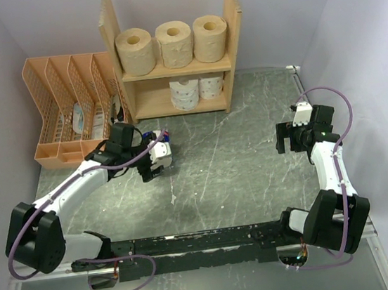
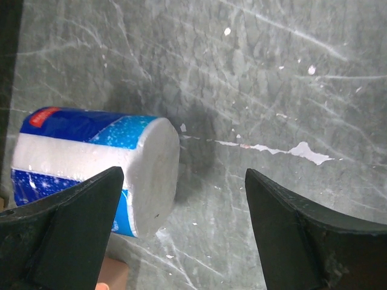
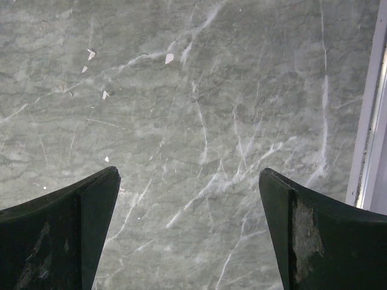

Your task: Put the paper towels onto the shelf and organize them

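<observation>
The wooden shelf (image 1: pixel 228 61) stands at the back. Three tan paper towel rolls (image 1: pixel 174 43) sit on its top tier and two white rolls (image 1: pixel 198 90) on its lower tier. The blue-wrapped white roll (image 1: pixel 161 149) lies on its side on the table. In the left wrist view this roll (image 2: pixel 91 163) is at the left, partly behind my left finger (image 2: pixel 72 229). My left gripper (image 1: pixel 153 165) (image 2: pixel 181 172) is open right beside the roll, not closed on it. My right gripper (image 1: pixel 283 139) (image 3: pixel 188 172) is open and empty over bare table at the right.
An orange lattice file organizer (image 1: pixel 69 111) stands left of the shelf, close behind the left arm; a corner of it (image 2: pixel 112 275) shows in the left wrist view. A white table edge strip (image 3: pixel 367 109) runs along the right. Walls close in both sides.
</observation>
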{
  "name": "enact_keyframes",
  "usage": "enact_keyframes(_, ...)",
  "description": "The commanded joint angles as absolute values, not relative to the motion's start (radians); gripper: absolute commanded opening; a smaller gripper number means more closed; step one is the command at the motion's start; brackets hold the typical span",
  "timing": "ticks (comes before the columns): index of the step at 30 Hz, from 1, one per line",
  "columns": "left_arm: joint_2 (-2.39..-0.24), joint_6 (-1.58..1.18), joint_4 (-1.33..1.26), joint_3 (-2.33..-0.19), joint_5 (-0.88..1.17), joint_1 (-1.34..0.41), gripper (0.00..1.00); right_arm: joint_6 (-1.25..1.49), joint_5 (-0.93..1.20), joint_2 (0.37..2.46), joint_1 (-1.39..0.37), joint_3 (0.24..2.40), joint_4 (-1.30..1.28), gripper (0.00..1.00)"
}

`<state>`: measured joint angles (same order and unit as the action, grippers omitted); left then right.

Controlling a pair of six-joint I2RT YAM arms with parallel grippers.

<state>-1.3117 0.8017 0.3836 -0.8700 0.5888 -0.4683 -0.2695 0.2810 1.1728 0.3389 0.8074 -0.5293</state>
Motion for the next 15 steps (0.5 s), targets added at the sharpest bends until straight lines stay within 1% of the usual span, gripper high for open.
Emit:
enact_keyframes(1, -1.325, 0.848, 0.285, -0.825, 0.515, -0.488, 0.94, -0.276, 0.278, 1.156, 0.335, 0.824, -0.528, 1.0)
enact_keyframes(10, -1.349, 0.818, 0.15, -0.795, 0.454, -0.509, 0.94, -0.275, 0.271, 1.157, 0.336, 0.824, -0.525, 1.0)
enact_keyframes(13, -1.355, 0.812, 0.125, -0.797, 0.442, -0.514, 0.93, -0.276, 0.271, 1.157, 0.335, 0.822, -0.527, 1.0)
enact_keyframes(15, -1.356, 0.81, 0.094, -0.79, 0.418, -0.52, 0.9, -0.276, 0.271, 1.156, 0.336, 0.822, -0.527, 1.0)
